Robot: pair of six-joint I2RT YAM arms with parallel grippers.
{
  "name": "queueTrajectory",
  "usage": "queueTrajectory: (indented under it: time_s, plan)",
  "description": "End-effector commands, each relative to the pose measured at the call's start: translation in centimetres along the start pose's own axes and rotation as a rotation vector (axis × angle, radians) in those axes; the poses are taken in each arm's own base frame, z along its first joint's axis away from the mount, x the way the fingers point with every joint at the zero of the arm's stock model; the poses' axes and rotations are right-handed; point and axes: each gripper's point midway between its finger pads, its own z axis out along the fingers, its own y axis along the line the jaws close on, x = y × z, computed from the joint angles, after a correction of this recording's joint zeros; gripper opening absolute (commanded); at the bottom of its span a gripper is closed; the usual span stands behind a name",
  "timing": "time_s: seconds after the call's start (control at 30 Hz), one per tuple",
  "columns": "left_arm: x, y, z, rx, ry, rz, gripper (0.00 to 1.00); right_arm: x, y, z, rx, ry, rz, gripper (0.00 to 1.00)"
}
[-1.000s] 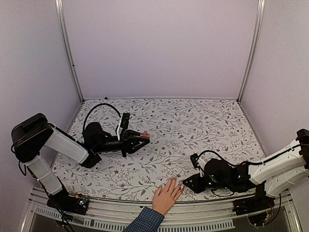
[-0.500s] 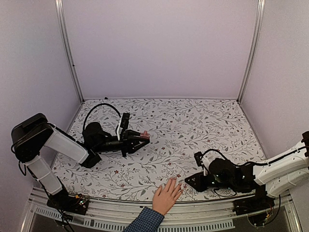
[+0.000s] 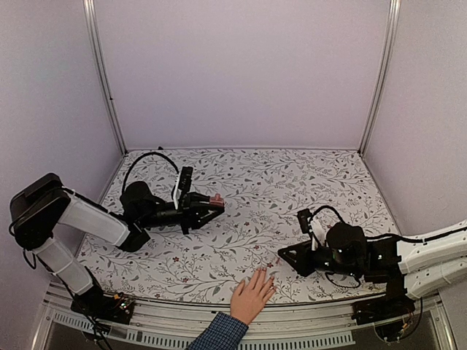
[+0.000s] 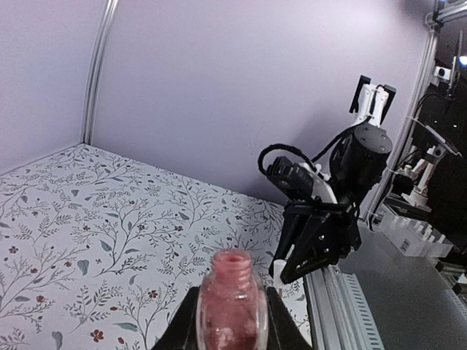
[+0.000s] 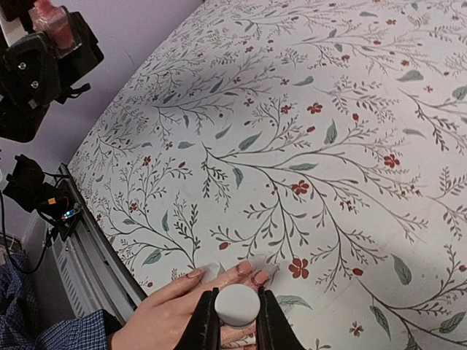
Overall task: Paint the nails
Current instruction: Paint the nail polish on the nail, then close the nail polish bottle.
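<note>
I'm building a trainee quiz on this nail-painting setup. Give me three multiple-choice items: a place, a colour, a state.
1. Where on the table does the person's hand lie? A. far edge B. near edge, middle C. left corner
2. What colour is the bottle? A. blue B. pink C. green
3. The bottle in the left hand is: A. capped B. standing on the table C. open
Answers: 1 B, the sleeve enters over the near rail. 2 B, pink shows through the glass. 3 C, its neck is bare; the right hand holds the white cap.
</note>
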Motion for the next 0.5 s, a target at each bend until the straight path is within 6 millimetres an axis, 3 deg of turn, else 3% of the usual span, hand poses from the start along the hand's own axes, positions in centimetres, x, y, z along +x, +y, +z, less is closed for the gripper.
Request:
queueTrajectory:
  time_s: [0.0,0.3,0.47]
  plan:
    - [-2.1,-0.8,-0.2,0.015,-0.041,0.066,0.0,-5.3,2.2,-1.2,-0.023,-0.113,-0.116,0.0]
    - [-3.4,-3.2,0.0,0.014,-0.041,0.195,0.0,-13.7,7.1,-4.5,-0.097,-0.243,-0.302,0.0]
    - [-3.6,-5.4,0.5,0.032,-0.041,0.3,0.0,-16.6,10.7,-6.0,-0.181,-0.279,-0.428,0.0]
